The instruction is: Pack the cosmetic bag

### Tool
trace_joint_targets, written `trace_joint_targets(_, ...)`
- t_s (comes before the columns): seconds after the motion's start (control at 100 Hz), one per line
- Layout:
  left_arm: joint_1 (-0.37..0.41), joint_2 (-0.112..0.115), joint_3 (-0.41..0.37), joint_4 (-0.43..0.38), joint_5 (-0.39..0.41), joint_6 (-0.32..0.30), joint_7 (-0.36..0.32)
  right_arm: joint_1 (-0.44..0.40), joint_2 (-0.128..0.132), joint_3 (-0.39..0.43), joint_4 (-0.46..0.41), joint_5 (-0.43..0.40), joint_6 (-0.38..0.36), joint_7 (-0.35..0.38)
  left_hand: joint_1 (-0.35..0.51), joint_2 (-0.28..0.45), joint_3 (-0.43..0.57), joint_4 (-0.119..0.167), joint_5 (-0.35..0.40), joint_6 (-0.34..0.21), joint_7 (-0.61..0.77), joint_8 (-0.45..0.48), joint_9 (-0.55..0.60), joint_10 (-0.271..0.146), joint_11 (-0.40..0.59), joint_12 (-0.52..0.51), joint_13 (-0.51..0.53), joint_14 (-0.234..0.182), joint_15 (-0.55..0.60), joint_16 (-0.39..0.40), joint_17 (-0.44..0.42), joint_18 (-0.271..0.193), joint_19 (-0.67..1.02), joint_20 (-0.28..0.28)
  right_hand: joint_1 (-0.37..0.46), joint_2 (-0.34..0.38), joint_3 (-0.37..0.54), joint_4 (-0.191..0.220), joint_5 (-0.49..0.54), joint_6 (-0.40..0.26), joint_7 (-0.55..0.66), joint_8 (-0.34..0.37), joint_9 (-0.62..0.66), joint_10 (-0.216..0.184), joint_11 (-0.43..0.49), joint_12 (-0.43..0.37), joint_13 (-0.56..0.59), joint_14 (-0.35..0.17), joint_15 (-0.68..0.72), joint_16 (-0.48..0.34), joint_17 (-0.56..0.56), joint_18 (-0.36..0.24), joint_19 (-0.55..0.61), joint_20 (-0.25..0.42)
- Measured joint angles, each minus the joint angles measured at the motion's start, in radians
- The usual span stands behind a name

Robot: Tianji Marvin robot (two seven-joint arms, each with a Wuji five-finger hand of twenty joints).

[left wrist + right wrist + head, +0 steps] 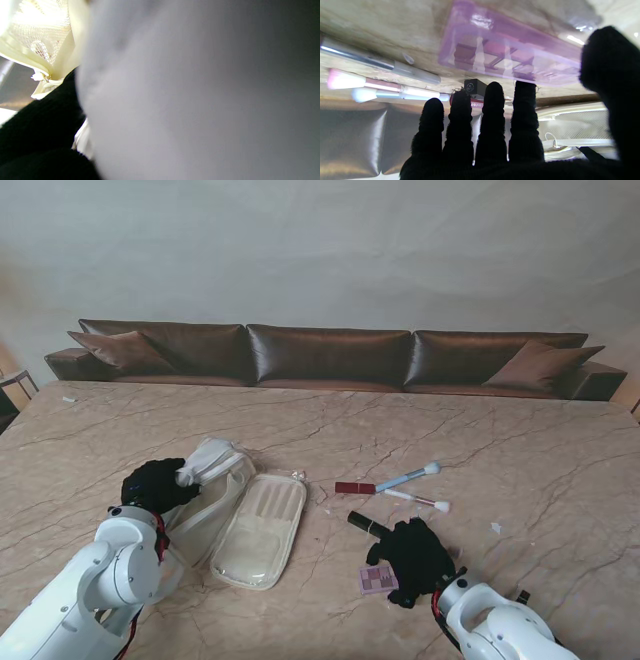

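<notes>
The cream cosmetics bag (262, 532) lies open flat, its mesh lining (42, 37) close in the left wrist view. My left hand (153, 484) is shut on the white soft edge of the bag's left half and holds it; the bag's cloth fills that wrist view beside the black glove (37, 130). My right hand (412, 552) is open, fingers (492, 112) spread just over a purple eyeshadow palette (378, 580) (510, 52) that lies on the table. I cannot tell whether they touch it.
Farther from me than the right hand lie a black tube (368, 524), a red lipstick (355, 488), a blue brush (408, 477) and a pink brush (420, 501). A brown sofa (330, 355) lines the table's far edge. A small white scrap (495, 527) sits to the right.
</notes>
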Motion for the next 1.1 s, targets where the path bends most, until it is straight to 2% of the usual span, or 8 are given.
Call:
trace_joint_targets(0.07, 0.001, 0.000, 0.000, 0.000, -0.001, -0.002, 0.003, 0.009, 0.002, -0.024, 0.022, -0.008, 0.030, -0.056, 0.000, 0.000, 0.000, 0.000, 0.000, 0.000, 0.000, 0.000, 0.000, 0.000, 0.002, 0.000, 0.000, 0.000, 0.000, 0.000, 0.000, 0.000, 0.000, 0.000, 0.000, -0.004, 0.019, 0.000, 0.021, -0.048, 0.028, 0.055, 0.000, -0.011, 0.000, 0.001, 0.000, 0.000, 0.001, 0.000, 0.001, 0.000, 0.009, 0.012)
trace_joint_targets(0.16, 0.001, -0.001, 0.001, 0.003, -0.001, -0.008, 0.012, 0.025, 0.001, -0.046, 0.051, -0.011, 0.050, -0.106, 0.000, 0.000, 0.000, 0.000, 0.000, 0.000, 0.000, 0.000, 0.000, 0.000, 0.004, 0.000, 0.000, 0.000, 0.000, 0.000, 0.000, 0.000, 0.000, 0.000, 0.027, -0.032, 0.028, -0.019, 0.050, -0.124, 0.071, 0.221, -0.047, -0.013, 0.001, -0.014, -0.024, 0.000, -0.026, -0.039, 0.001, -0.004, 0.016, 0.012)
trace_joint_targets(0.25, 0.001, -0.002, 0.002, 0.007, -0.001, -0.012, 0.021, 0.046, -0.001, -0.061, 0.075, 0.000, 0.054, -0.128, 0.000, 0.000, 0.000, 0.000, 0.000, 0.000, 0.000, 0.000, 0.002, 0.000, 0.004, 0.000, 0.000, 0.000, 0.000, 0.000, 0.000, 0.000, 0.000, 0.000, 0.023, -0.071, 0.057, -0.178, 0.075, -0.157, 0.112, 0.287, -0.050, -0.013, 0.000, -0.060, -0.035, -0.001, -0.053, -0.080, 0.001, -0.014, 0.029, 0.012)
trace_joint_targets(0.38, 0.002, -0.003, 0.000, 0.008, -0.001, -0.012, 0.026, 0.072, -0.001, -0.078, 0.097, 0.009, 0.053, -0.140, 0.000, 0.000, 0.000, 0.000, 0.000, 0.000, 0.000, 0.000, 0.002, 0.000, 0.004, 0.000, 0.000, 0.000, 0.000, -0.001, 0.000, 0.001, 0.000, -0.001, 0.022, -0.106, 0.050, -0.281, 0.113, -0.177, 0.121, 0.414, -0.047, -0.010, -0.064, -0.171, -0.020, -0.001, -0.081, -0.128, 0.026, -0.014, 0.070, 0.038)
trace_joint_targets(0.52, 0.003, -0.008, 0.000, 0.017, -0.016, -0.011, 0.055, 0.085, -0.002, -0.084, 0.121, 0.011, 0.039, -0.186, 0.000, 0.000, 0.000, 0.000, 0.001, -0.001, 0.000, 0.000, 0.007, 0.000, 0.007, -0.001, 0.000, 0.000, 0.000, -0.001, 0.000, 0.002, 0.000, -0.001, 0.022, -0.139, 0.023, -0.284, 0.127, -0.183, 0.121, 0.605, 0.043, -0.010, -0.116, -0.281, 0.096, -0.022, -0.184, -0.234, 0.103, -0.014, 0.117, 0.049)
trace_joint_targets(0.67, 0.004, -0.009, -0.002, 0.017, -0.014, -0.010, 0.053, 0.089, -0.004, -0.089, 0.150, 0.016, 0.027, -0.254, 0.000, 0.000, 0.000, 0.000, 0.001, -0.002, 0.000, 0.000, 0.007, 0.000, 0.007, -0.001, 0.000, 0.000, -0.001, -0.001, 0.000, 0.005, 0.000, -0.003, 0.022, -0.154, 0.013, -0.285, 0.146, -0.183, 0.121, 0.703, 0.203, -0.031, -0.139, -0.330, 0.304, -0.023, -0.247, -0.294, 0.282, -0.001, 0.196, 0.049)
trace_joint_targets(0.86, 0.009, -0.009, -0.003, 0.011, -0.013, -0.010, 0.052, 0.095, -0.009, -0.092, 0.164, 0.042, 0.012, -0.272, 0.000, 0.000, -0.001, 0.000, 0.001, -0.003, 0.000, 0.000, 0.007, 0.000, 0.007, -0.001, 0.000, 0.000, -0.005, -0.001, 0.000, 0.006, 0.000, -0.012, 0.042, -0.215, 0.006, -0.266, 0.177, -0.183, 0.121, 0.816, 0.443, -0.041, -0.151, -0.344, 0.614, -0.025, -0.236, -0.291, 0.535, 0.020, 0.344, 0.012)
trace_joint_targets(1.1, 0.010, -0.009, -0.003, 0.009, -0.008, -0.010, 0.052, 0.112, -0.015, -0.099, 0.194, 0.063, -0.023, -0.311, 0.000, 0.000, -0.001, 0.000, 0.001, -0.004, 0.000, 0.000, 0.007, 0.000, 0.007, -0.001, 0.000, 0.000, -0.007, -0.001, 0.000, 0.006, 0.000, -0.013, 0.043, -0.293, -0.029, -0.314, 0.268, -0.183, 0.120, 0.904, 0.559, -0.053, -0.137, -0.286, 0.713, -0.027, -0.199, -0.216, 0.627, 0.036, 0.393, -0.091)
